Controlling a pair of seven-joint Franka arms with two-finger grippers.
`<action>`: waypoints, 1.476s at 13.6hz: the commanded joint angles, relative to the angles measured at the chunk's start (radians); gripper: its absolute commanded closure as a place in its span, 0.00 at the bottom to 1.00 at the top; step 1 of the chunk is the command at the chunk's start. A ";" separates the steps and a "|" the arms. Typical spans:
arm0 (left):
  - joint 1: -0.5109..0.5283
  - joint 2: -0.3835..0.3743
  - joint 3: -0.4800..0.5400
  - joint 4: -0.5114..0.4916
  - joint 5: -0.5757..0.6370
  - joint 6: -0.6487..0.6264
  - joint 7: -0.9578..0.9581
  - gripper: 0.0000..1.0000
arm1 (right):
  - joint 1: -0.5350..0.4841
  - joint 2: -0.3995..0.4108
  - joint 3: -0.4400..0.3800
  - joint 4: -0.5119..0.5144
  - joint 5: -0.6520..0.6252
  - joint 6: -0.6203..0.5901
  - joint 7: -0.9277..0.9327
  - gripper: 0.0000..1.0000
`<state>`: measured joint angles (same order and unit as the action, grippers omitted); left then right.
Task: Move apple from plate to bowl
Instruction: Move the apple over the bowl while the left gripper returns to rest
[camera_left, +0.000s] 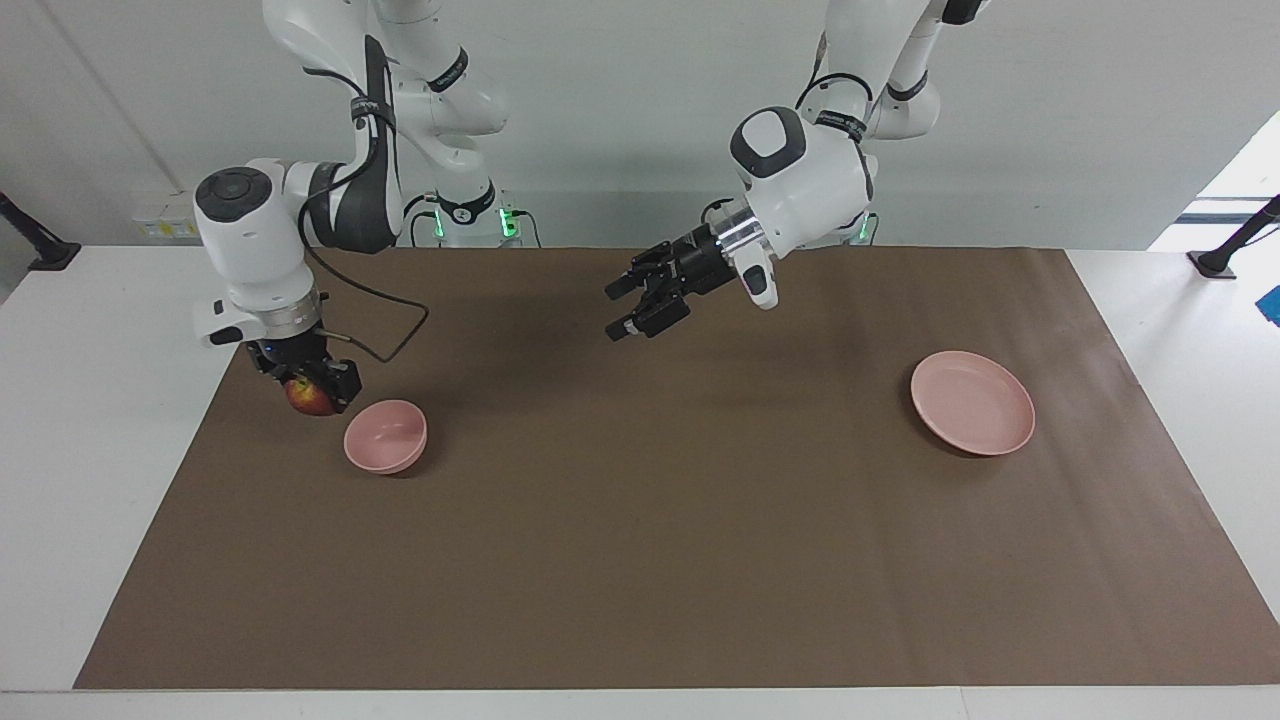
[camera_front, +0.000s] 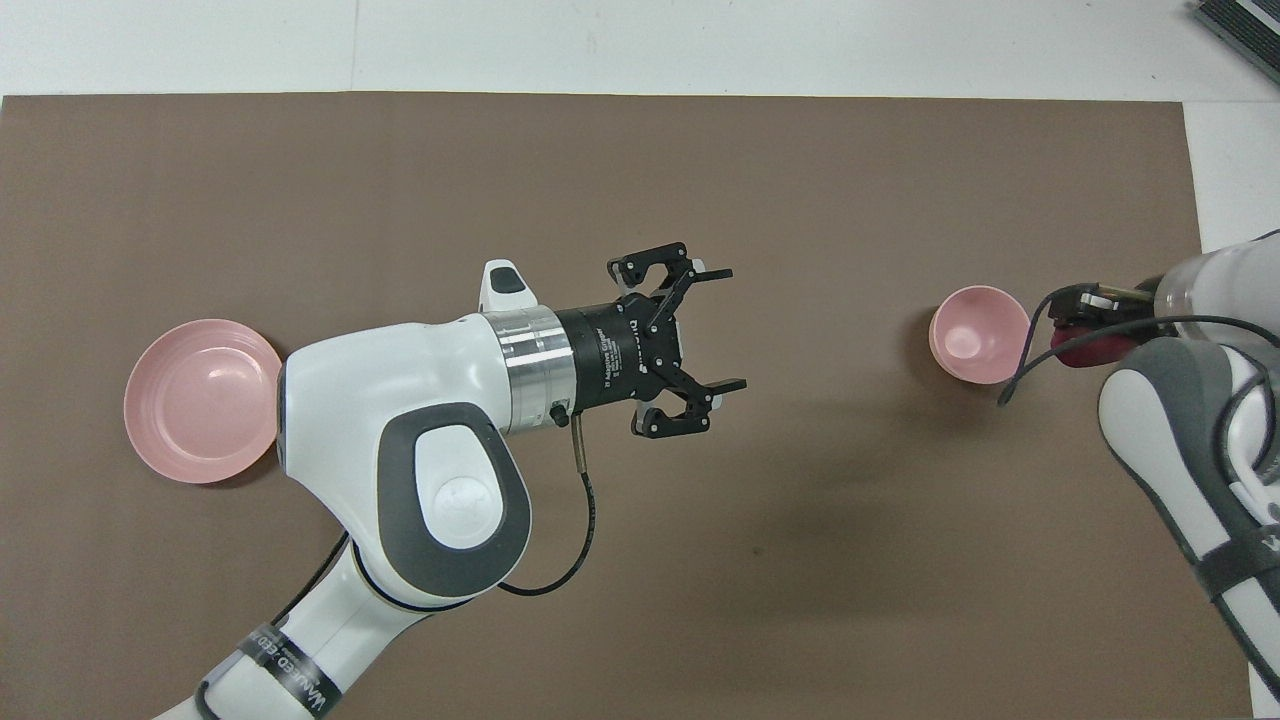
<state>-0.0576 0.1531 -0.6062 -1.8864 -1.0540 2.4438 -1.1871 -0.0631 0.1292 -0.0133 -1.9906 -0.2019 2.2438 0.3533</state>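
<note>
The dark red apple (camera_left: 310, 399) (camera_front: 1092, 348) hangs in my right gripper (camera_left: 316, 397) (camera_front: 1083, 335), which is shut on it and points down. It is low over the brown mat, just beside the small pink bowl (camera_left: 385, 436) (camera_front: 978, 333), toward the right arm's end of the table. The bowl holds nothing. The wide pink plate (camera_left: 972, 402) (camera_front: 203, 400) lies bare near the left arm's end. My left gripper (camera_left: 613, 311) (camera_front: 732, 328) hangs open over the middle of the mat with nothing between its fingers.
A brown mat (camera_left: 660, 560) covers most of the white table. Only the bowl and the plate rest on it. A cable (camera_left: 390, 330) loops from the right wrist above the bowl.
</note>
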 joint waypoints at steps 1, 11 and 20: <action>0.007 -0.032 0.052 -0.011 0.155 -0.147 -0.003 0.00 | 0.045 0.069 0.003 0.015 -0.114 0.060 0.127 1.00; 0.007 -0.037 0.227 -0.007 0.623 -0.379 0.084 0.00 | 0.065 0.104 0.004 -0.017 -0.136 0.108 0.211 1.00; 0.005 -0.037 0.489 0.016 0.715 -0.453 0.562 0.00 | 0.068 0.135 0.007 -0.019 -0.126 0.105 0.220 1.00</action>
<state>-0.0461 0.1308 -0.1546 -1.8764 -0.3907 2.0121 -0.6774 0.0066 0.2576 -0.0119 -1.9991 -0.3074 2.3208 0.5296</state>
